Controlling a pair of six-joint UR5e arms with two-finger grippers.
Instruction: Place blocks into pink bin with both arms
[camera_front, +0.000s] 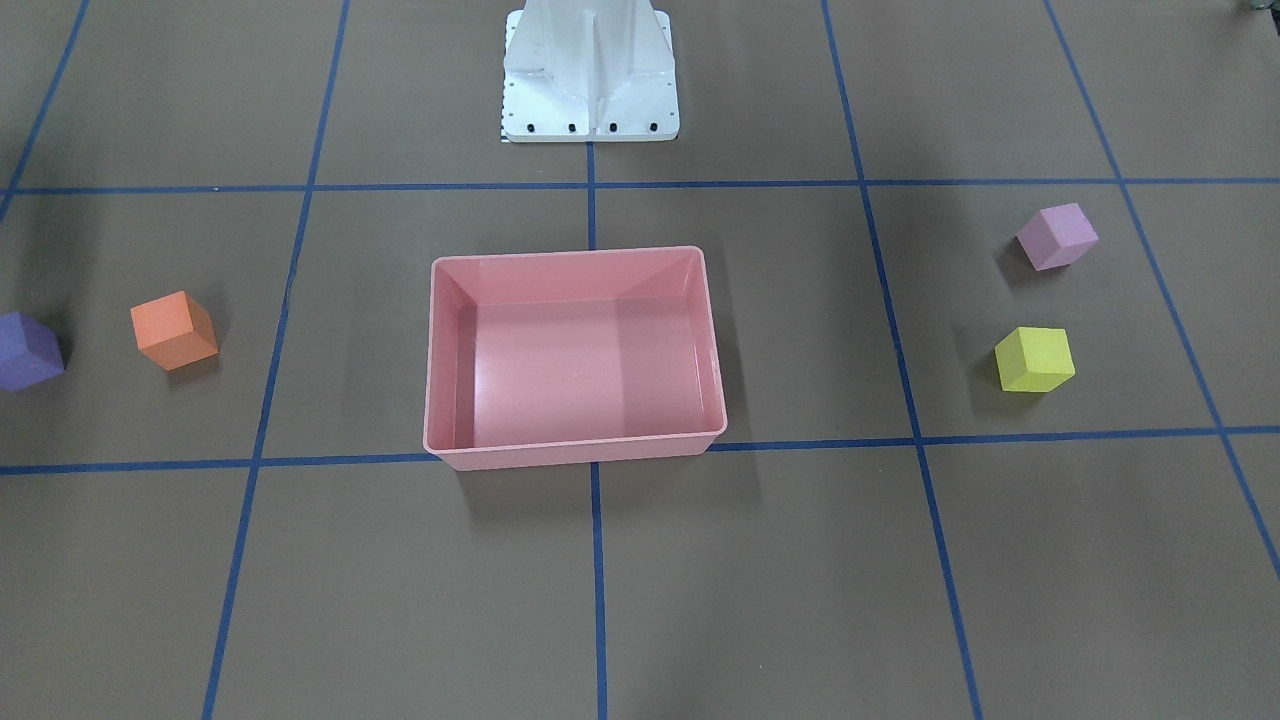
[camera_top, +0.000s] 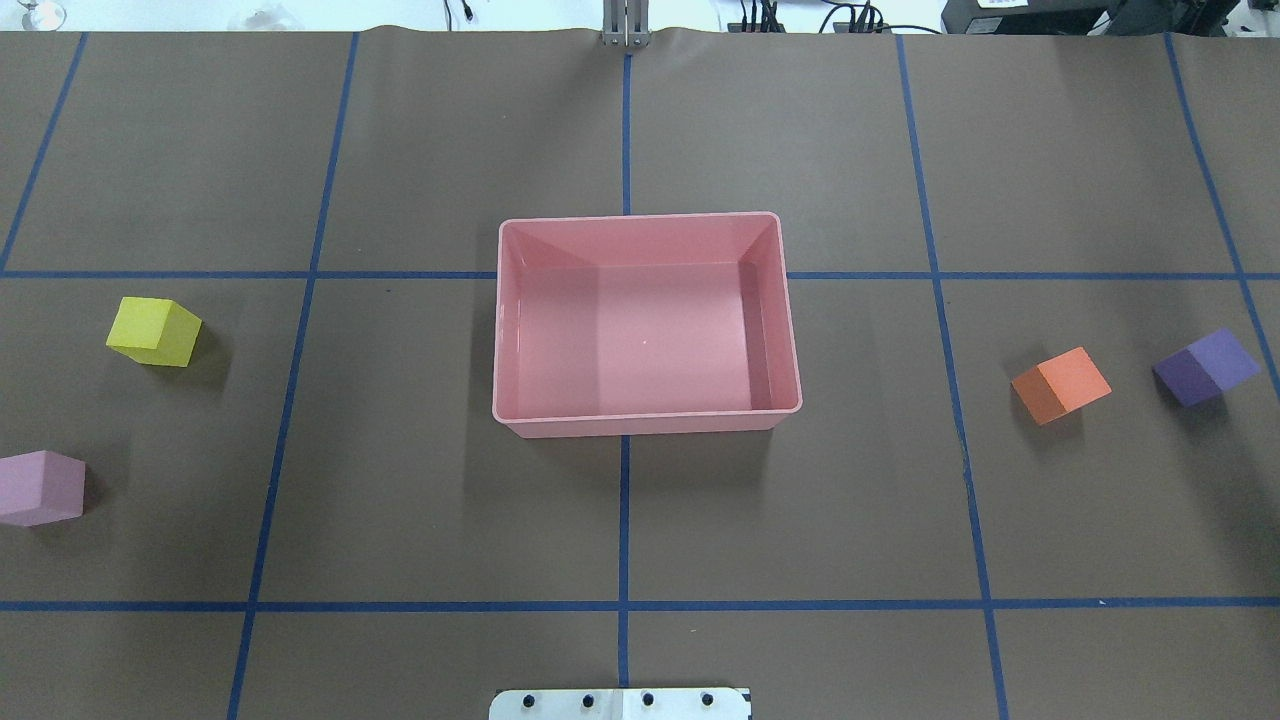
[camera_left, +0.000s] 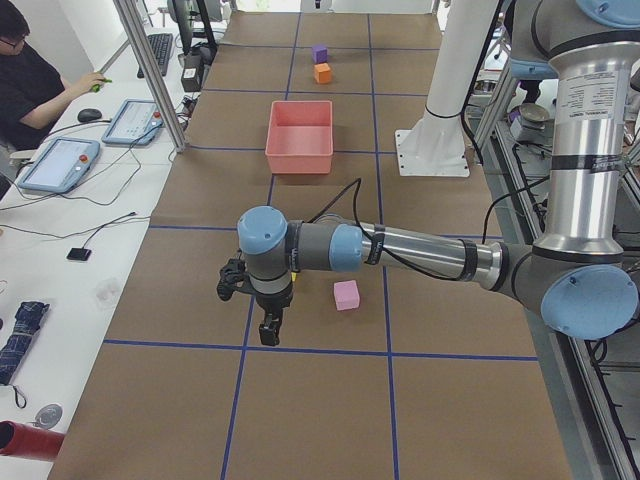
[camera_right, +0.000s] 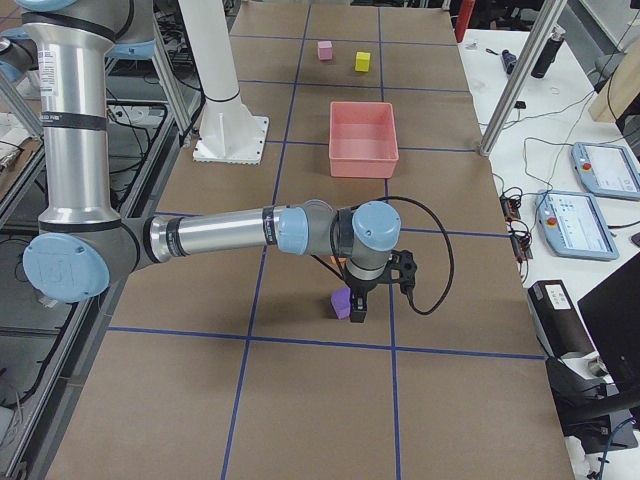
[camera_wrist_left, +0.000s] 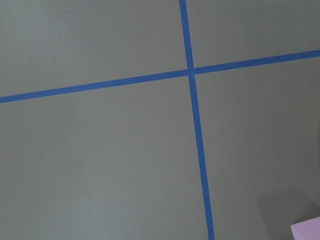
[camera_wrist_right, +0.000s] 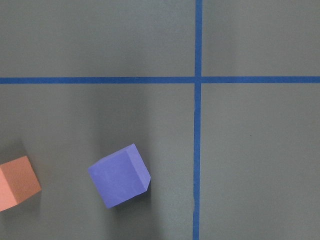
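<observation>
The pink bin (camera_top: 645, 405) sits empty at the table's middle. On the robot's left lie the yellow block (camera_top: 153, 332) and the light pink block (camera_top: 40, 487); on its right lie the orange block (camera_top: 1060, 384) and the purple block (camera_top: 1205, 366). My left gripper (camera_left: 270, 325) hangs over the table beside the light pink block (camera_left: 346, 294), apart from it. My right gripper (camera_right: 358, 308) hangs high above the table, clear of the purple block (camera_right: 341, 302). Neither wrist view shows its fingers, so I cannot tell whether either gripper is open or shut. The right wrist view looks down on the purple block (camera_wrist_right: 120, 175).
The white pedestal base (camera_front: 590, 75) stands behind the bin on the robot's side. Blue tape lines (camera_top: 625, 520) grid the brown table cover. A person (camera_left: 30, 80) sits at a side table with teach pendants (camera_left: 130, 120) and cables.
</observation>
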